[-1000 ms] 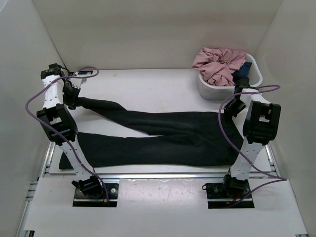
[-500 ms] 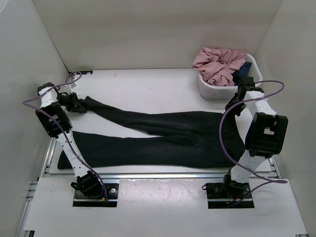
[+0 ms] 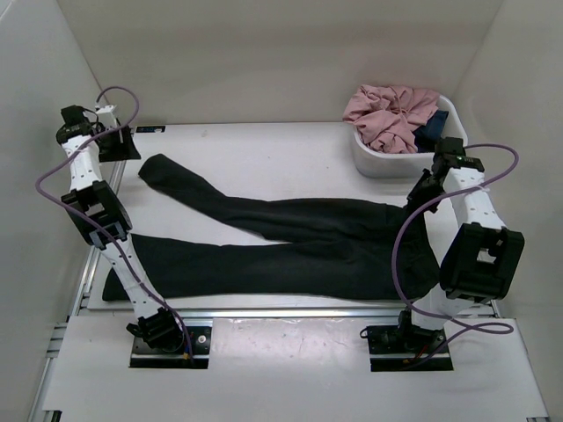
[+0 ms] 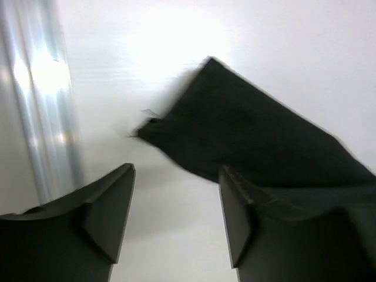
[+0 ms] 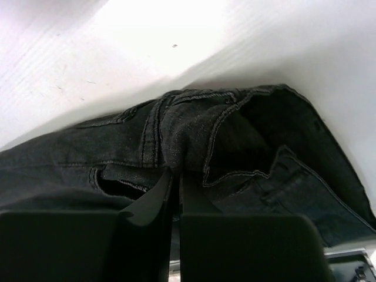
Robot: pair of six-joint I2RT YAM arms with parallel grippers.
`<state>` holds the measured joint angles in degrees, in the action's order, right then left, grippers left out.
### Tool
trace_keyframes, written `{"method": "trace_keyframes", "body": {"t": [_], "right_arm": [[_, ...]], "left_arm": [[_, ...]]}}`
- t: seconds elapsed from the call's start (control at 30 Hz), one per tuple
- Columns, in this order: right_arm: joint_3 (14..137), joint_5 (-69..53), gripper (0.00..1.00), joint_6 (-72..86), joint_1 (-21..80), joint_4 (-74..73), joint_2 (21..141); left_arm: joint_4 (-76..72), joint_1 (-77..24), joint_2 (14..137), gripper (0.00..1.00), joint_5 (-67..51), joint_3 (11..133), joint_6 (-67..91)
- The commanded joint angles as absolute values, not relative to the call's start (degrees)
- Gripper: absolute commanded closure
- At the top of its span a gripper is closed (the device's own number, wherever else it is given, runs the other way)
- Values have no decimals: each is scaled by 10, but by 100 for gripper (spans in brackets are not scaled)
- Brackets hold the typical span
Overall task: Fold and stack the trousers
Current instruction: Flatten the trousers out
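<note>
Plain black soft-fabric trousers [image 3: 290, 246] lie spread flat on the white table [image 3: 264, 154]. Waist is at robot's right, both legs run left: far leg angles toward back-left, near leg lies along front edge. Right gripper [image 5: 176, 197] is at the waistband, jaws nearly closed w/ a bunched seam fold pinched btwn them. Left gripper [image 4: 176, 202] hangs just beyond the far-leg cuff, jaws wide, nothing in them, apart from the cloth.

Step in hand, I'd judge: line up the legs for the 1st fold. To do it well, left should take the far cuff at its corner, both layers, and lay that leg onto the near one w/o dragging. Right should pin the waist so fabric doesn't creep. Soft cloth will prob. sag & wrinkle if lifted high, so stay low.

Top cam gives the whole layout, plus the white plastic tub [image 3: 374, 163] w/ a crumpled pink garment [image 3: 391, 114] at back-right, but jaw states can't be read there. Left wrist cam shows the open gap & cuff corner; right wrist cam shows stitching & the pinch.
</note>
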<state>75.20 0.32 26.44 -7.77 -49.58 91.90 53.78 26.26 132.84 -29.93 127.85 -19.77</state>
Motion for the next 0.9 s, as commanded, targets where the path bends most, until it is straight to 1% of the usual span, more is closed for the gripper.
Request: {"method": "trace_keyframes", "body": {"t": [0.0, 0.03, 0.13, 0.23, 0.27, 0.37, 0.47, 0.5, 0.53, 0.6, 0.67, 0.8, 0.83, 0.87], "right_arm": [[774, -6, 100, 240, -97, -533, 900], [774, -6, 100, 234, -97, -533, 900], [785, -28, 100, 234, -97, -533, 907], [790, -28, 100, 234, -97, -527, 912], [790, -28, 100, 234, -97, -527, 912], [785, -28, 100, 228, -97, -527, 912], [773, -28, 100, 228, -97, -522, 912], [768, -33, 100, 222, -97, -522, 912], [768, -33, 100, 222, -97, -522, 918], [768, -28, 100, 216, -97, -522, 918], [768, -28, 100, 216, -97, -522, 918], [763, -23, 100, 216, -97, -522, 918], [763, -23, 100, 222, -97, -522, 918], [763, -23, 100, 222, -97, -522, 918]], "left_arm": [[482, 252, 1349, 23, -207, 1303, -154], [472, 246, 1349, 19, -197, 1303, -154], [466, 241, 1343, 17, -150, 1303, -176], [458, 241, 1305, 17, -108, 1239, -212], [458, 241, 1297, 15, -93, 1204, -212], [452, 246, 1303, 13, -118, 1187, -212], [445, 246, 1343, 12, -171, 1218, -169], [445, 246, 1369, 12, -185, 1250, -157], [440, 246, 1382, 8, -196, 1265, -145], [417, 246, 1406, 5, -202, 1284, -115], [396, 246, 1406, 5, -181, 1284, -106], [371, 234, 1406, 7, -230, 1258, -133], [371, 234, 1406, 11, -209, 1245, -138], [371, 227, 1406, 11, -183, 1237, -144]]}}
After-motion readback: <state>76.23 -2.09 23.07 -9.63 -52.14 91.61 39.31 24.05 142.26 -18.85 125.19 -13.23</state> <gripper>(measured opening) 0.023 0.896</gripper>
